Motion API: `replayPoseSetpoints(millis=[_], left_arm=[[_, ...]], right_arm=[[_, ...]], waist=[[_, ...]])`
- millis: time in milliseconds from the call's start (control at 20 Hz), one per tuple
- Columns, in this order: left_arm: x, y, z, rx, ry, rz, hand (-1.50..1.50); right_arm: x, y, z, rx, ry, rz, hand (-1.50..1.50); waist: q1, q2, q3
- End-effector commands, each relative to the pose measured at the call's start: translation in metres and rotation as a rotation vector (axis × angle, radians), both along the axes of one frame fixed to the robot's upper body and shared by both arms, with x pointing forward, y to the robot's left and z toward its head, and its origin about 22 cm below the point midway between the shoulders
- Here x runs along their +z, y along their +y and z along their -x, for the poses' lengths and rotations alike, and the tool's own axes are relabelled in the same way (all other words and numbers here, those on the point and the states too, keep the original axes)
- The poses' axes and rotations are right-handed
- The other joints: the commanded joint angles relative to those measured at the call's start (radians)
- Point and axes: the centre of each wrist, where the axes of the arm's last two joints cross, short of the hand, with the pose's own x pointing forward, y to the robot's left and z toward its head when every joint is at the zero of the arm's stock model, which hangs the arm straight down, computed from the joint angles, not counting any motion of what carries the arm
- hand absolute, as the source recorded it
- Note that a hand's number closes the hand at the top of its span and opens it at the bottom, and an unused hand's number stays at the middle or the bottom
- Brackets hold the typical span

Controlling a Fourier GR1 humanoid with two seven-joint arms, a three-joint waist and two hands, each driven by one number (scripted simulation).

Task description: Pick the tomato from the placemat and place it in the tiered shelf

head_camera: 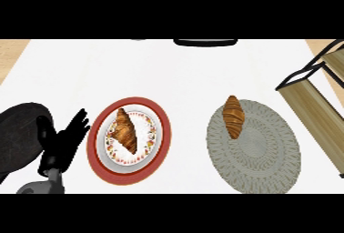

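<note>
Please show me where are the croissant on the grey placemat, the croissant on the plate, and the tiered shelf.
Croissant on the placemat (233,116): head view, its middle.
Croissant on the plate (125,130): head view, its middle.
Tiered shelf (314,110): head view, lower wooden board.

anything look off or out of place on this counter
No tomato shows. The grey placemat holds a croissant, lying over its upper left edge. A second croissant sits on the plate. The left hand rests open nearby.

White table (168,68), croissant (125,130) on a red-rimmed plate (163,132) near its left edge, second croissant (233,116) on a grey placemat (259,154), tiered shelf (316,104) at right edge, left hand (64,143) open beside the plate.
</note>
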Motion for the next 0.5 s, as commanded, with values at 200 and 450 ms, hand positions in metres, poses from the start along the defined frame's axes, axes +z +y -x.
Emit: replayPoseSetpoints(millis=[200,450], left_arm=[[0.002,0.011,-0.004,0.008,0.008,-0.023,0.0],[-0.001,-0.001,-0.01,-0.012,-0.003,-0.011,0.0]], right_arm=[[-0.01,-0.047,-0.006,-0.048,0.021,-0.035,1.5],[-0.034,-0.066,0.008,-0.043,0.034,0.012,1.5]], waist=[[0.006,0.003,0.0],[-0.002,0.002,-0.001]])
